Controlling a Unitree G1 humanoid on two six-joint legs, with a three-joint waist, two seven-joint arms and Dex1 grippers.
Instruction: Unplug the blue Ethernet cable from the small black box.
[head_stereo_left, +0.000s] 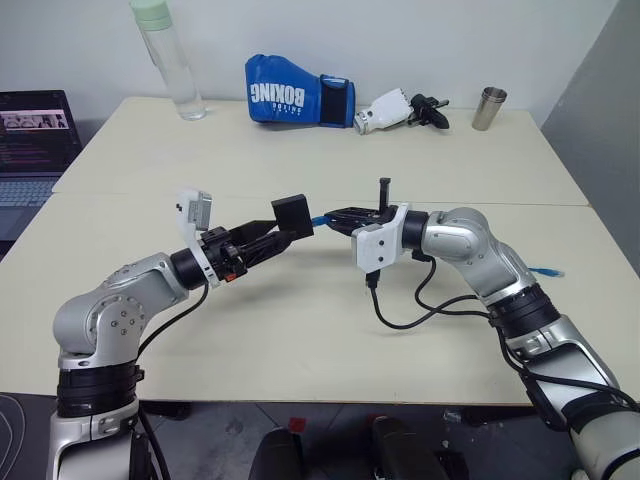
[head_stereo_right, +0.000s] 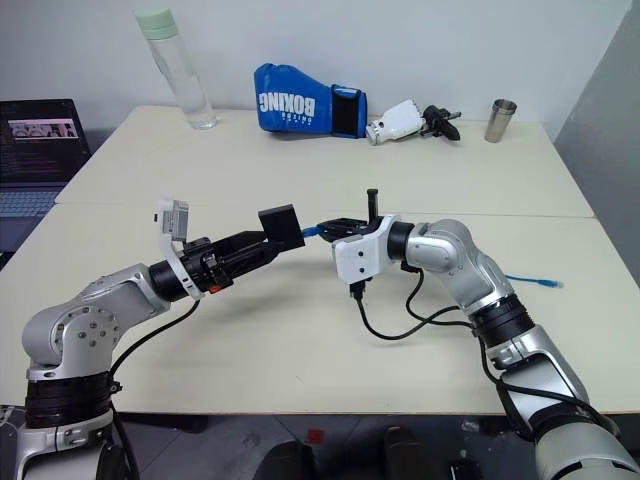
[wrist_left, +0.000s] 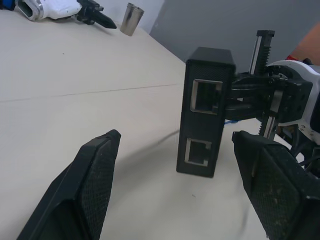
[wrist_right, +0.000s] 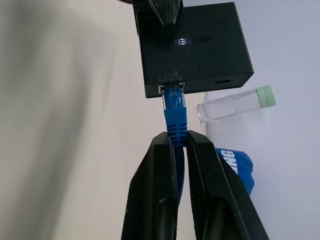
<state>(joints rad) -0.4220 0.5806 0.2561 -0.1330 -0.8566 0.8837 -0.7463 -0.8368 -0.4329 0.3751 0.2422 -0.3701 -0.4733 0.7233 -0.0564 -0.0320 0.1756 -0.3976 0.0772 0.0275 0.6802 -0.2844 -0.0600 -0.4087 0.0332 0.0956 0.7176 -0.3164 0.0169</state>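
A laptop (head_stereo_left: 35, 135) sits off the counter's (head_stereo_left: 300, 330) far left corner, and a clear bottle with a pale green cap (head_stereo_left: 170, 60) stands near the far edge toward that side. Over the middle of the counter, the left tool (head_stereo_left: 285, 235) points level toward the right with its two fingers spread wide apart; in the left wrist view the small black box (wrist_left: 204, 110) stands between those fingers (wrist_left: 92, 175), with visible gaps on both sides, showing two empty ports on the face turned to that camera. Whether a fingertip touches the box elsewhere cannot be told. The box is lifted off the counter, at mid-counter between the two tools. The blue Ethernet cable (wrist_right: 174, 112) is plugged into one side of the box, and the right tool (wrist_right: 179, 142) is closed together on the cable's boot just behind the plug, pointing toward the left. A blue boxing glove (head_stereo_left: 298, 92) lies at the far edge near the middle, with a white and black device (head_stereo_left: 400, 108) beside it and a metal cup (head_stereo_left: 489, 108) further right. The cable's other clear plug (head_stereo_left: 545, 271) lies near the right edge.
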